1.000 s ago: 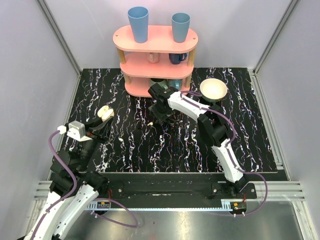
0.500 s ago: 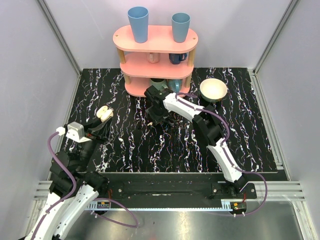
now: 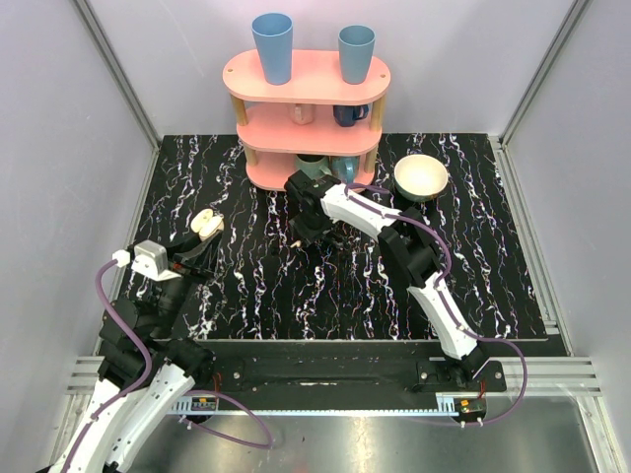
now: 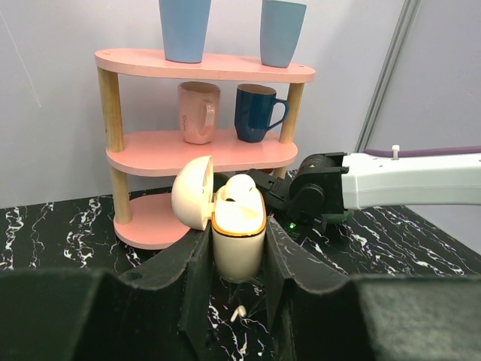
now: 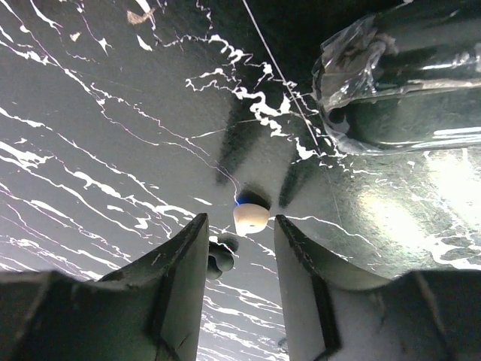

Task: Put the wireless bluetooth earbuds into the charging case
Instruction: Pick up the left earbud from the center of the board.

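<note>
Leftward since a second ago, the right gripper (image 3: 302, 235) now hangs mid-table, away from the bowl (image 3: 432, 169). From the left wrist, the left gripper (image 4: 237, 256) clamps the open charging case (image 4: 239, 239), one earbud (image 4: 240, 186) seated. From the right wrist, parted jaws straddle the loose earbud (image 5: 251, 217) on the table. Pickup step: next they must close, then lift.

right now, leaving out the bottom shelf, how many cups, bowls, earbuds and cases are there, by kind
tumblers: 2
mugs: 2
bowl: 1
earbuds: 2
charging case: 1
total: 8
</note>
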Motion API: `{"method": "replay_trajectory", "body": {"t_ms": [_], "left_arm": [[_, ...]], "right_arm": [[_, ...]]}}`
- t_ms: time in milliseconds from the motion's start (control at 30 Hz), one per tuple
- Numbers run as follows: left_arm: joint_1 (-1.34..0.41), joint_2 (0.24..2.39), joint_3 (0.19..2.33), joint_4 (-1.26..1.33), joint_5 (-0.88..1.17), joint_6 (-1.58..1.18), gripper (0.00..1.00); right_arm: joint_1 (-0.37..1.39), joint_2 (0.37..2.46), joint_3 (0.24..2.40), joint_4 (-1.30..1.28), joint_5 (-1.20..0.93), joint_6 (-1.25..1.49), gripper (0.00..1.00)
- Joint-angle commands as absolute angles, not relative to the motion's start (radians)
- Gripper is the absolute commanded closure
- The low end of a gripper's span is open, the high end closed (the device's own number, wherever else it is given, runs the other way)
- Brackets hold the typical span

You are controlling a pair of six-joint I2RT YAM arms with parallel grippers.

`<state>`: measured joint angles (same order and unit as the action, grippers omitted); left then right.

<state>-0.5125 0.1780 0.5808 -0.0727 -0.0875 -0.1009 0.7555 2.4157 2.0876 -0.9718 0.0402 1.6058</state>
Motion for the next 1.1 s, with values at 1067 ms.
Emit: {"method": "replay_trajectory", "body": {"t_ms": [1067], "left_arm": [[-0.512, 0.152, 0.581, -0.048, -0.138, -0.086, 1.0]], "right_arm": [[0.761, 2.408, 2.072, -0.96, 0.069, 1.658, 0.61]]}}
